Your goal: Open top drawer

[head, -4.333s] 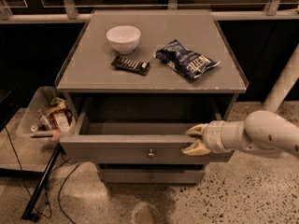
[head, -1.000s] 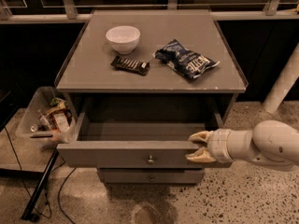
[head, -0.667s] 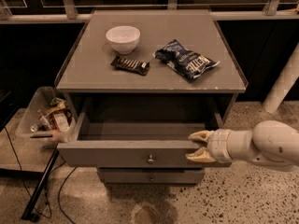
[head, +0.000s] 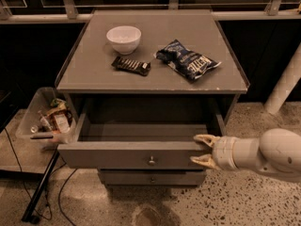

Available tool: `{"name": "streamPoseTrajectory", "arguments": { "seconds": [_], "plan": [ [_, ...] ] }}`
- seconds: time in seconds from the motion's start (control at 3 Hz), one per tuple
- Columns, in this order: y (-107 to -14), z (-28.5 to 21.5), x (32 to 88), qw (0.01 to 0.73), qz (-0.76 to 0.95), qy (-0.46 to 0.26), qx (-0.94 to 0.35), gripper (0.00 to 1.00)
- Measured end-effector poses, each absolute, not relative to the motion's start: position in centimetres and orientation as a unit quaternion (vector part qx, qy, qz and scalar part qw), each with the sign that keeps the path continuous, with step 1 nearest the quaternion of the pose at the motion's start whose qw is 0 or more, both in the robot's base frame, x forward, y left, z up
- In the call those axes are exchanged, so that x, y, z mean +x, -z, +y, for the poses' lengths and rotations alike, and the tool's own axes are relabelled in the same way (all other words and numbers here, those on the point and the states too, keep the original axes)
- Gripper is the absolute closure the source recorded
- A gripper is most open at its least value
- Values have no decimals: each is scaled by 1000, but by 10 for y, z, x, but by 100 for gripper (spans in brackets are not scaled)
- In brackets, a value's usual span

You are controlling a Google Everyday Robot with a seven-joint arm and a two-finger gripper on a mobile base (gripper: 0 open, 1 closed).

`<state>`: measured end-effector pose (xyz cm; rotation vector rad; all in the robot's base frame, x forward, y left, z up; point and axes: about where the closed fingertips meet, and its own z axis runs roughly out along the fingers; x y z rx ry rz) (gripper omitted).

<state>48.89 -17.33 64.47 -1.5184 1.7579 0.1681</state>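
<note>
The gripper (head: 204,149), low on the right of the frame, has its jaws parted at the right end of the top drawer (head: 131,155), one finger over the front panel's upper edge and one lower down. This grey drawer, with a small round knob (head: 151,161), stands pulled well out at centre. On the grey table (head: 94,74) above it sit a white bowl (head: 123,39), a dark snack bar (head: 131,65) and a blue chip bag (head: 187,60).

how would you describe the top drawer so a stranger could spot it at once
Find the grey cabinet with a white bowl on top. Just under its top, the top drawer is pulled out, showing its shallow box, with the gripper at its front panel's right end. The drawer front below it is shut and narrower.
</note>
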Motion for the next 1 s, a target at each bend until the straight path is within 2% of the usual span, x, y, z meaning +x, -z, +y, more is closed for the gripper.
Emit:
{"name": "streamPoseTrajectory", "arguments": {
  "seconds": [0.33,0.67,1.0],
  "plan": [
    [-642,-175,458,392,685,-61,-610,84],
    [-646,-175,457,392,686,-61,-610,100],
    [-641,-181,441,392,689,-61,-607,100]
  ]
}}
